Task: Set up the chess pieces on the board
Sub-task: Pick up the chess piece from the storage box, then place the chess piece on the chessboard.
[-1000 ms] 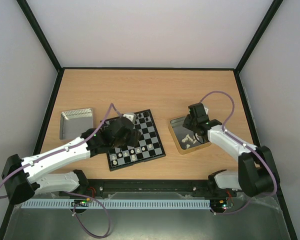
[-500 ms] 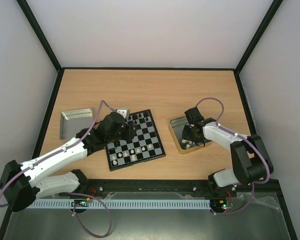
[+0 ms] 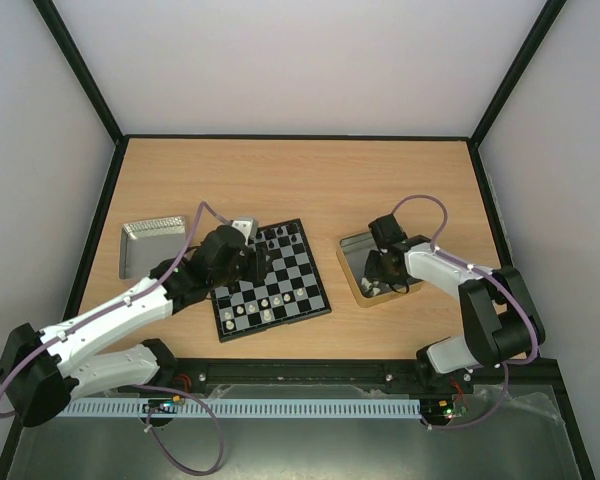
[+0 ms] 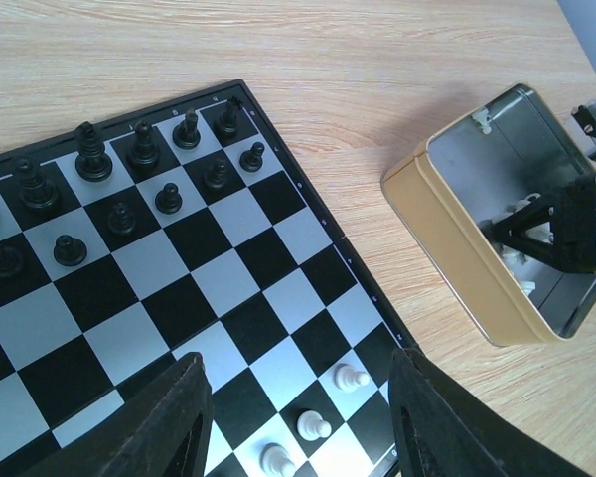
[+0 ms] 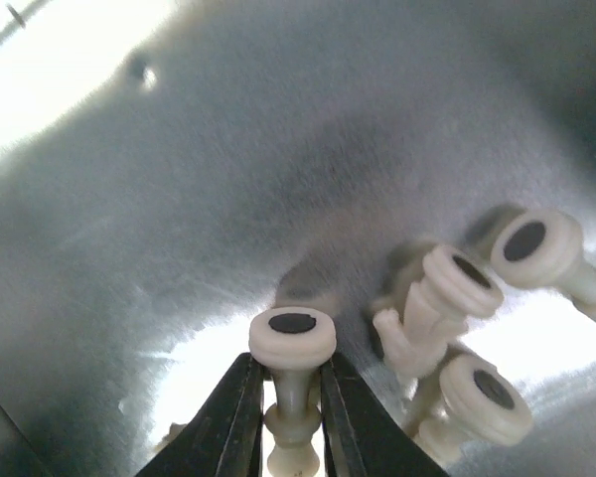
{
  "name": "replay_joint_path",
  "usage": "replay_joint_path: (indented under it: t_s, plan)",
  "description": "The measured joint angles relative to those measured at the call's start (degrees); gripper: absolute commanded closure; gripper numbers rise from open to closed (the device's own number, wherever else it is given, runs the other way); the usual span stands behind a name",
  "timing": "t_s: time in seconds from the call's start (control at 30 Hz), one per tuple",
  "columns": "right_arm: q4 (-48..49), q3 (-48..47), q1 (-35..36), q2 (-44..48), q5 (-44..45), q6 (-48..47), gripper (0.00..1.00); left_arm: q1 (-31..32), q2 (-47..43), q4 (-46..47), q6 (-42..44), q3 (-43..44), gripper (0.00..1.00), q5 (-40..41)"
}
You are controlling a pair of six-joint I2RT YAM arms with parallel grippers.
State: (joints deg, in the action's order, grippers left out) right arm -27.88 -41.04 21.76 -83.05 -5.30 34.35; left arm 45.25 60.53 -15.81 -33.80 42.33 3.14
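The board (image 3: 285, 272) lies at the table's middle, with several black pieces (image 4: 144, 149) on its far rows and white pieces (image 4: 313, 425) near its front edge. My left gripper (image 4: 296, 422) is open and empty, hovering over the board's left part; it also shows in the top view (image 3: 242, 262). My right gripper (image 5: 291, 417) is down inside the gold-rimmed tray (image 3: 352, 262), shut on a white piece (image 5: 293, 343) by its stem. Other white pieces (image 5: 462, 298) lie loose beside it on the tray floor.
A silver tray (image 3: 150, 245) sits left of the board. The gold-rimmed tray (image 4: 457, 263) stands just right of the board, with my right gripper's fingers (image 4: 551, 234) inside it. Black frame rails edge the table.
My right gripper has gone down into the gold-rimmed tray. My left gripper has drawn back left from over the board's middle to its left part.
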Motion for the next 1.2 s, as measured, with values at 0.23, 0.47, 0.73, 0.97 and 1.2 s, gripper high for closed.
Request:
replay_joint_path:
  t_s: [0.23, 0.47, 0.73, 0.97, 1.2]
  plan:
    - [7.9, 0.0, 0.0, 0.9, 1.6, 3.7, 0.87, -0.5, -0.6, 0.1, 0.0, -0.3, 0.49, 0.0]
    - [16.2, 0.4, 0.0, 4.7, 0.9, 9.6, 0.89, -0.7, -0.6, 0.9, -0.5, -0.6, 0.49, -0.3]
    - [18.6, 1.7, 0.0, 7.8, -5.8, 13.0, 0.9, -1.3, 0.0, 3.0, -2.1, -0.7, 0.46, -3.6]
    - [25.3, 5.1, 0.0, 12.7, -18.9, 12.2, 0.94, -4.8, 3.5, 8.0, -6.9, -0.2, 0.36, -13.4]
    - [37.9, 8.3, 0.0, 14.0, -31.2, 15.4, 0.94, -7.2, 6.7, 16.2, -13.1, 1.9, 0.3, -22.4]
